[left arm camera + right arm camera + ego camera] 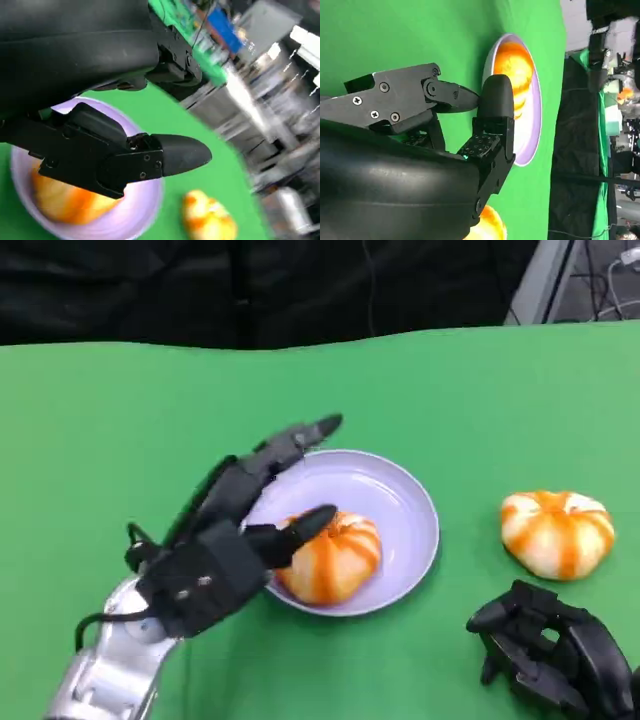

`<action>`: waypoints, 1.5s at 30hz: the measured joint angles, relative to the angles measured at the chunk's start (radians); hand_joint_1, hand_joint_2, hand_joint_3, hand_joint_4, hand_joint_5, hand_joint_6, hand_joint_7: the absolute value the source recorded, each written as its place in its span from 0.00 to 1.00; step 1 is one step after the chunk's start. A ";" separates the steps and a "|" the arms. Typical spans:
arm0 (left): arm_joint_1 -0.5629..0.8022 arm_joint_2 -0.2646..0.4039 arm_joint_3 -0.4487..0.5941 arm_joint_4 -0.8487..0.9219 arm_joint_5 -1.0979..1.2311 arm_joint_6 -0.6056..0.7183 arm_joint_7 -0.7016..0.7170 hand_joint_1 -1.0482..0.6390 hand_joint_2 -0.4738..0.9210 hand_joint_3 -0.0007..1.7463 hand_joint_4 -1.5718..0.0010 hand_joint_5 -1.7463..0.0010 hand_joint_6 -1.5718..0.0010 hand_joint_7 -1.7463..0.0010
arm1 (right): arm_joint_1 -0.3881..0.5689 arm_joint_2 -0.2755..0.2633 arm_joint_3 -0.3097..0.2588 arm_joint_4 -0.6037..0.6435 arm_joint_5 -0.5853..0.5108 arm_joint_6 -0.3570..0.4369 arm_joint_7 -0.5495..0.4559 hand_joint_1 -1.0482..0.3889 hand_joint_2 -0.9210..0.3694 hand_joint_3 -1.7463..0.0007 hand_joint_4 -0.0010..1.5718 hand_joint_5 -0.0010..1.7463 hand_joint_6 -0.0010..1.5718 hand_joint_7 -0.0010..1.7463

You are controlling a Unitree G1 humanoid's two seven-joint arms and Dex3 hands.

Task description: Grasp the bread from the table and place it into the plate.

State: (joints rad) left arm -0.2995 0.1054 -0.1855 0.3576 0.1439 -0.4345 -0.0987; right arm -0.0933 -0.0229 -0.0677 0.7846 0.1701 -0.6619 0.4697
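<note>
Left hand (235, 540) spread open over plate (405, 495) (bread (330, 555) inside); right hand (555, 650) curled, empty.

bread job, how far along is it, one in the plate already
Done: one orange-striped round bread sits in the lavender round plate. In hand: the left hand is open at the plate's near-left edge, a fingertip well above that bread, not gripping it. Left: a second orange-striped bread lies on the green table right of the plate; the right hand, near it, holds nothing.
</note>
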 measured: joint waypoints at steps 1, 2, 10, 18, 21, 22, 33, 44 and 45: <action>0.009 -0.002 0.011 -0.013 -0.018 -0.006 -0.005 0.17 1.00 0.37 0.79 0.99 0.78 0.99 | 0.000 0.000 0.000 0.000 0.000 0.000 0.000 0.57 0.00 0.72 0.42 1.00 0.46 0.67; 0.014 -0.002 0.019 -0.021 -0.030 -0.007 -0.009 0.17 1.00 0.37 0.79 0.99 0.78 0.99 | 0.000 0.000 0.000 0.000 0.000 0.000 0.000 0.57 0.00 0.72 0.42 1.00 0.47 0.67; 0.105 -0.036 0.134 -0.078 -0.366 -0.005 -0.196 0.20 1.00 0.30 0.76 0.99 0.77 0.99 | -0.006 0.000 0.000 0.015 0.001 -0.003 0.001 0.58 0.00 0.71 0.42 1.00 0.46 0.67; 0.241 -0.043 0.277 -0.108 -0.589 -0.008 -0.342 0.24 1.00 0.23 0.65 0.97 0.69 0.98 | -0.009 -0.001 -0.001 0.017 0.000 -0.004 0.000 0.57 0.00 0.72 0.43 1.00 0.47 0.66; 0.293 -0.053 0.334 -0.100 -0.656 -0.039 -0.402 0.26 1.00 0.22 0.63 0.98 0.67 0.98 | -0.013 -0.002 0.000 0.017 0.000 -0.004 0.004 0.57 0.00 0.72 0.42 1.00 0.47 0.66; 0.302 -0.056 0.347 -0.098 -0.667 -0.049 -0.417 0.27 1.00 0.21 0.62 0.97 0.66 0.98 | -0.013 -0.002 0.000 0.018 0.000 -0.004 0.005 0.57 0.00 0.72 0.42 1.00 0.47 0.66; 0.371 -0.089 0.540 0.027 -0.825 -0.142 -0.606 0.30 1.00 0.20 0.57 0.98 0.62 0.98 | -0.012 -0.008 -0.004 0.020 0.002 -0.003 0.013 0.57 0.00 0.72 0.43 1.00 0.47 0.66; 0.361 -0.077 0.638 0.139 -0.863 -0.133 -0.679 0.38 1.00 0.16 0.54 0.98 0.59 0.98 | -0.012 -0.008 -0.006 0.021 0.005 -0.001 0.032 0.58 0.00 0.71 0.42 1.00 0.47 0.65; 0.361 -0.079 0.644 0.150 -0.863 -0.130 -0.679 0.41 1.00 0.16 0.54 0.98 0.59 0.99 | -0.013 -0.009 -0.007 0.024 0.005 -0.001 0.034 0.58 0.00 0.71 0.42 1.00 0.47 0.65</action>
State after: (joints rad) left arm 0.0614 0.0267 0.4585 0.5079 -0.7190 -0.5648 -0.7773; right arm -0.1059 -0.0321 -0.0744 0.8086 0.1750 -0.6633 0.5033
